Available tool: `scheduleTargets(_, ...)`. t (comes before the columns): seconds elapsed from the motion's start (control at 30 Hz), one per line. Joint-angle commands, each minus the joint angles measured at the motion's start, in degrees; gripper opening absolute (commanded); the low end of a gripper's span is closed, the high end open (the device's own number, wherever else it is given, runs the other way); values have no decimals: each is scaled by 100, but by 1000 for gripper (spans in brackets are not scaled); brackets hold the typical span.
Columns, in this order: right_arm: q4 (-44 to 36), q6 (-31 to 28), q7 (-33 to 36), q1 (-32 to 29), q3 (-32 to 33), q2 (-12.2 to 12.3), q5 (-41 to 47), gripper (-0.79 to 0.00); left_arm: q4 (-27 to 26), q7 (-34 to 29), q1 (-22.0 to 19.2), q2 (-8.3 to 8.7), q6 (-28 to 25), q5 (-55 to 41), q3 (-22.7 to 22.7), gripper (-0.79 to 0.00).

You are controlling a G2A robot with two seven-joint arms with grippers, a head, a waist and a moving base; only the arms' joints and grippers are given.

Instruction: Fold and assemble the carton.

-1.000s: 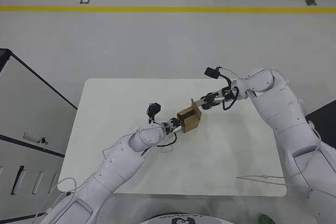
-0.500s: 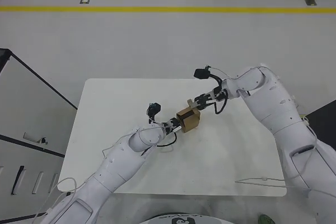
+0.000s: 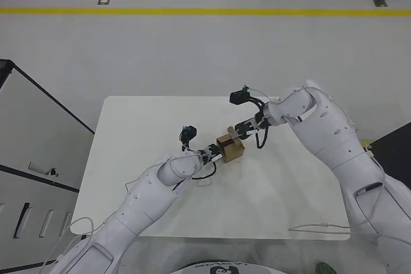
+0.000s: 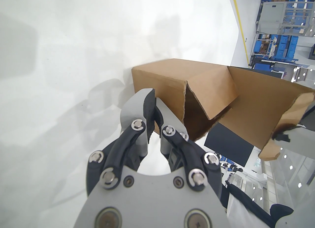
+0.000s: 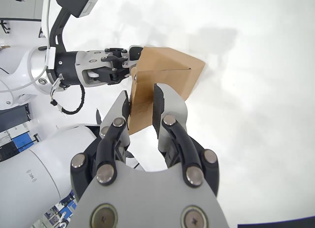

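- Left tool (image 4: 154, 102): pads drawn together at the near wall of the carton (image 3: 230, 146), apparently pinching its edge; steadying role.
- Carton: brown, part-erected, at mid-worktop (image 3: 157, 123), between the two tools; one end gaping, flaps not yet closed.
- Right tool (image 5: 140, 88): pads apart, astride a raised flap (image 5: 140, 113), one pad touching it; no clamp evident.
- Step in hand, by judgement: folding that flap inward. Next move likely calls for a push across the opening, with a firm left hold against sliding.

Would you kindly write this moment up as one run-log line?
carton: partly folded | left gripper: shut on carton | right gripper: open, flap between fingers
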Motion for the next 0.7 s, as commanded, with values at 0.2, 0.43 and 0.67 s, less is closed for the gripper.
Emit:
scheduleTargets(0.2,-271,234,-37,-31,-12,47,-453,-563,0,0,0,0,0,0,0,-785)
scheduleTargets(0.43,-521,333,83,-107,104,119,-571,-683,0,0,0,0,0,0,0,-785)
scheduleTargets(0.67,-774,371,215,-192,139,171,-697,-665,0,0,0,0,0,0,0,-785)
